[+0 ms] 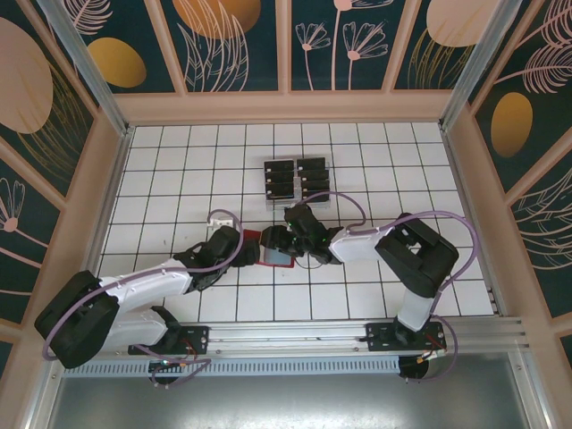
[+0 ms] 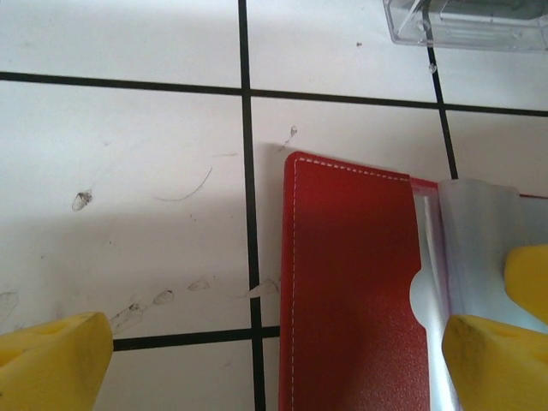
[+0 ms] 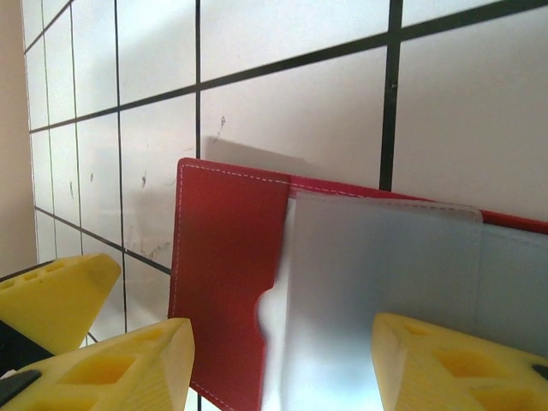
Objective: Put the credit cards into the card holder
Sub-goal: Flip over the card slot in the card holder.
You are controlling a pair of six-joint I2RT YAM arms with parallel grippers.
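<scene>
The red card holder (image 1: 268, 252) lies open on the tiled table between my two grippers. In the left wrist view its red flap (image 2: 351, 282) lies between the wide-apart yellow fingers of my open left gripper (image 2: 274, 355), whose right finger (image 2: 492, 360) sits over the clear inner pocket. My right gripper (image 3: 282, 364) is open too, its fingers straddling the greyish-lilac pocket leaf (image 3: 385, 282) of the card holder (image 3: 227, 257). Seen from above, the left gripper (image 1: 246, 250) and right gripper (image 1: 288, 243) meet at the holder. The black credit cards (image 1: 295, 177) sit in a rack farther back.
The clear plastic rack (image 1: 297, 202) stands just behind the grippers, and its corner (image 2: 467, 21) shows at the upper right of the left wrist view. Wooden walls (image 1: 286, 107) enclose the white tiled table (image 1: 179, 179). A rail (image 1: 295, 335) runs along the near edge.
</scene>
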